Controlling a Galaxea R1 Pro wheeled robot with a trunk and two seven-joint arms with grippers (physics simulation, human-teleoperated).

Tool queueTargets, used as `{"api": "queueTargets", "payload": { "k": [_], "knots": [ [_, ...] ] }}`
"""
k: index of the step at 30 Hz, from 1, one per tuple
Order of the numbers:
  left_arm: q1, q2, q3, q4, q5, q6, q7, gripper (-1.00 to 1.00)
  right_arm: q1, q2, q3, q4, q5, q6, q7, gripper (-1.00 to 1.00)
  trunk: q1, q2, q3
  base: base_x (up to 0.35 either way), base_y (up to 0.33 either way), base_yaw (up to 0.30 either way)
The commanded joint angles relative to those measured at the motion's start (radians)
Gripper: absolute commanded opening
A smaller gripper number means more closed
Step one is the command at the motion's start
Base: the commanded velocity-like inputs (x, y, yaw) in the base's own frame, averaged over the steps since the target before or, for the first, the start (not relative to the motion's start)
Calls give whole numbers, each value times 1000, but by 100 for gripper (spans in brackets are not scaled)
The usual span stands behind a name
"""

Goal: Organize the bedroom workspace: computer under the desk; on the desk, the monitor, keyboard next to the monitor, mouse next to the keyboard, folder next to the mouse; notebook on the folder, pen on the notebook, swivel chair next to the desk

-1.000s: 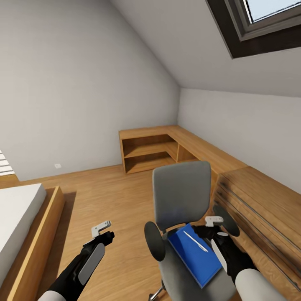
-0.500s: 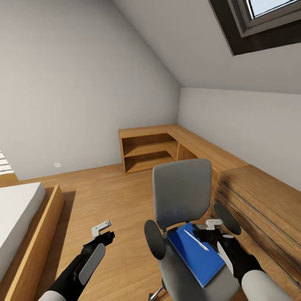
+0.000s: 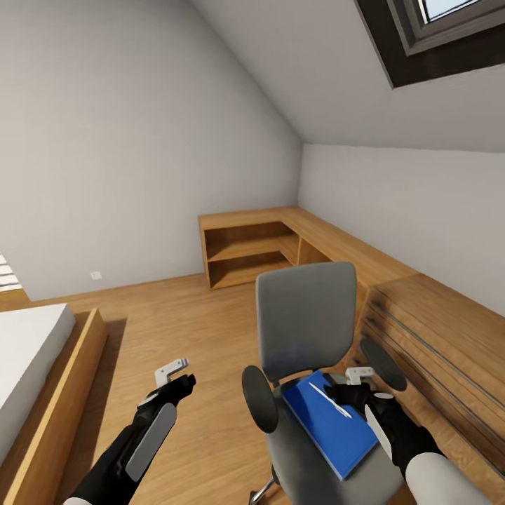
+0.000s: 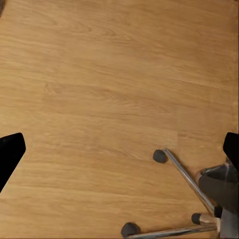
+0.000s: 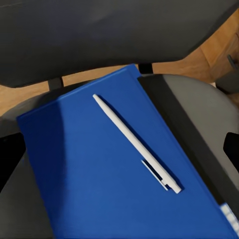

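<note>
Folder (image 3: 330, 424) first: from the head view the blue rectangle lies flat on the seat of the swivel chair (image 3: 305, 319), with a white pen (image 3: 330, 400) resting across it. The right gripper (image 3: 351, 384) hovers over the folder's far end near the pen, while the left gripper (image 3: 174, 372) hangs off to the side over the wood floor (image 3: 189, 330), holding nothing; from this angle I cannot tell how wide either one stands. A bed (image 3: 28, 358) sits at the left and low wooden cabinets (image 3: 280, 242) run along the far wall. Left wrist view: bare floor, plus the chair's chrome legs and dark casters (image 4: 160, 156) near one corner; the dark fingertips (image 4: 10, 152) sit at opposite edges, so this gripper is spread wide and empty. Right wrist view: the folder (image 5: 109, 174) takes up the seat, the pen (image 5: 134, 144) lies diagonally on it, and the fingertips (image 5: 232, 144) peek in at the far edges, parted with nothing between them. The step in hand looks like picking the pen off the folder (it would roll away if the folder were lifted first). To do it well, I would turn the wrist so the fingers straddle the pen across its width, descend near its middle, and close gently just above the cover.
</note>
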Motion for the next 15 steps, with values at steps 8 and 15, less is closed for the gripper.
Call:
{"api": "queueTargets", "payload": {
  "k": [8,15],
  "knots": [
    [118,35,-3,-274,8,132,11,100,0,1,-4,-2,5,6,7,100,31,-57,-26,0,0,0],
    [142,45,-3,-333,16,196,13,100,0,1,-4,-1,5,6,7,100,58,-106,-48,0,0,0]
  ]
}}
